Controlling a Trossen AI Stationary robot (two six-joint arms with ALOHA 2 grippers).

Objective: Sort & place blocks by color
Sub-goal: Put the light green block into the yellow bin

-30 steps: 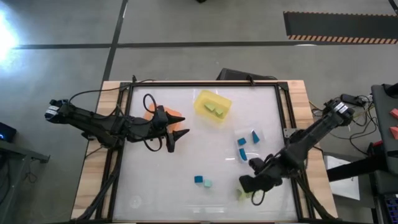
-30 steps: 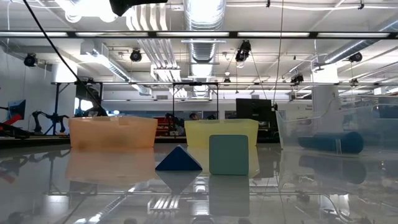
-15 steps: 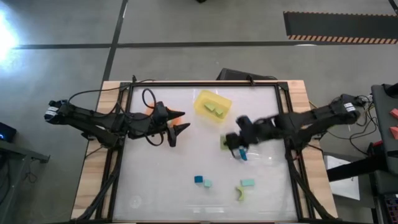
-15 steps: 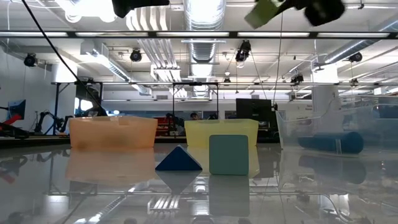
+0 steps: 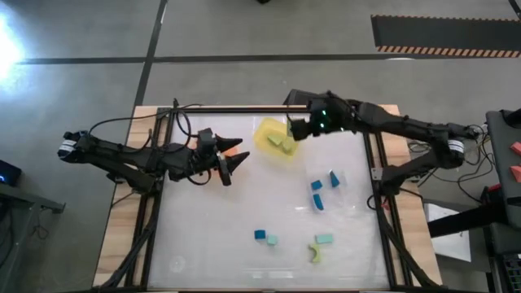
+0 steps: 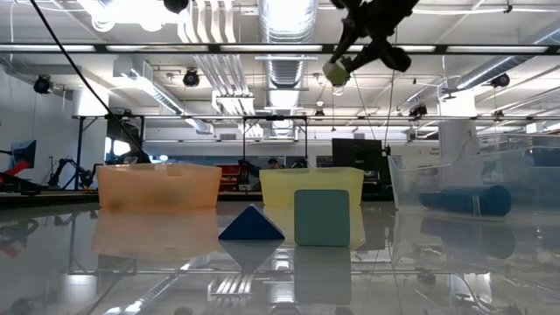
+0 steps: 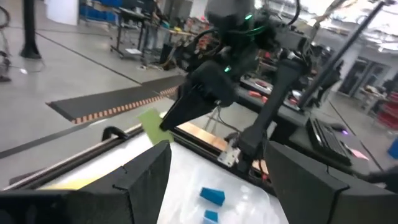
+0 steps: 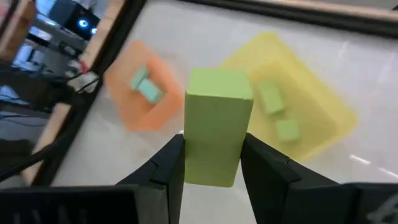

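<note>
High view looks straight down on the whole counter (image 5: 244, 244); low view sits at counter-top level, facing the room — both share the yellow tray (image 5: 278, 139); 2 wrist views ride close.

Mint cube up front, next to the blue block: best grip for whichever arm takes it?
From above, fingers on two opposite flat sides of the mint cube. It sits flat and upright, top clear. The blue block sits close on one side, so close across the other two faces.

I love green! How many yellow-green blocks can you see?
4. One block is gripped by the right gripper above the yellow tray, two blocks lie inside that tray, and one sits on the table beside a teal block. More could be hidden.
</note>
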